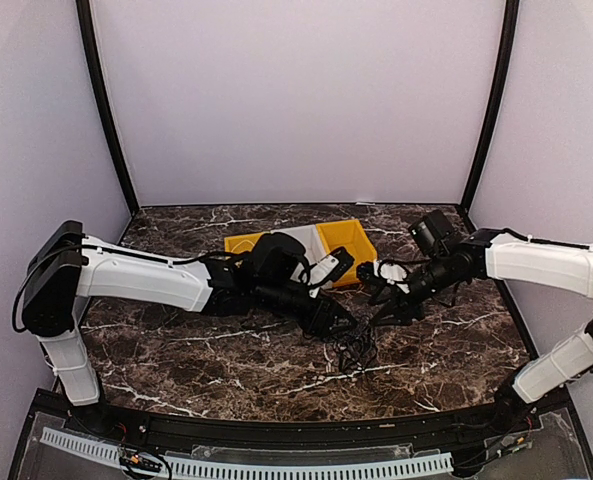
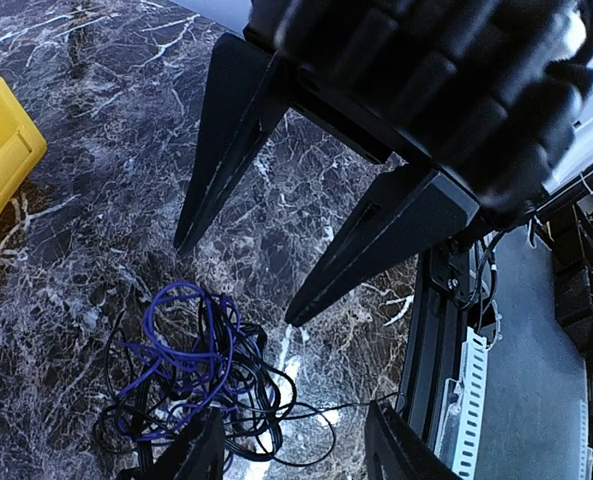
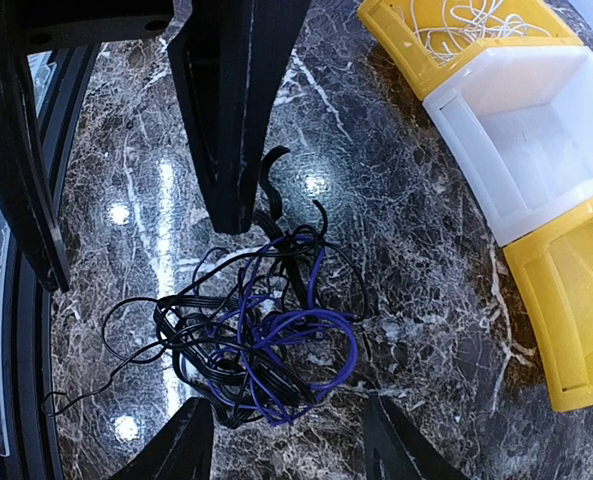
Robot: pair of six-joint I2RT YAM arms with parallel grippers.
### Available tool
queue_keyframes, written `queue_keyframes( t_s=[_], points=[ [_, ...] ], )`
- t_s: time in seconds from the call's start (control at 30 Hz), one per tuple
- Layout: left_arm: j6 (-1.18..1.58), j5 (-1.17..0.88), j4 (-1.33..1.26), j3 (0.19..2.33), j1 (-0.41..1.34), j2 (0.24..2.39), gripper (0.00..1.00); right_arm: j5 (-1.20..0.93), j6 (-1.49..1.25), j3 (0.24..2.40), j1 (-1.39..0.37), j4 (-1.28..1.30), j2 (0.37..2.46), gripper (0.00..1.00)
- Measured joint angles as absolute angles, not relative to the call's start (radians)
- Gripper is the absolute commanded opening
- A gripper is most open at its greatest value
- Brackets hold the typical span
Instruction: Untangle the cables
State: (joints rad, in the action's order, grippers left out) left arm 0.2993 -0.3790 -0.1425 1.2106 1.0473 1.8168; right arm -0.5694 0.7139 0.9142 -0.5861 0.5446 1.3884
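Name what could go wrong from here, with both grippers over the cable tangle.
1. The left gripper and right gripper, both open, crowd one small tangle; their fingers may collide.
2. The purple cable threads through the black cable loops; pulling could tighten knots.
3. A thin black strand trails towards the table edge and might snag.

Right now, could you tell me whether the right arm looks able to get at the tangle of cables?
Probably yes: the right gripper hangs open just over the tangle of cables, with nothing between them. The left gripper, also open, crowds one side without covering it.
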Motion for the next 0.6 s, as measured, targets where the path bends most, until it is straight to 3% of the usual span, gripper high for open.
queue_keyframes(
  t_s=[0.2,0.43,0.6],
  points=[
    [0.316,-0.367,-0.153,1.203,1.040,1.818,0.45,-0.546,0.723,0.914,-0.626,0.521,1.433,0.48],
    [0.395,-0.374,-0.218,1.128,0.976,1.818,0.40,-0.523,0.730,0.923,-0.660,0.510,1.483,0.13],
    [0.428,-0.379,-0.247,1.114,0.950,1.832,0.49,-0.509,0.731,0.925,-0.668,0.503,1.473,0.00]
  ],
)
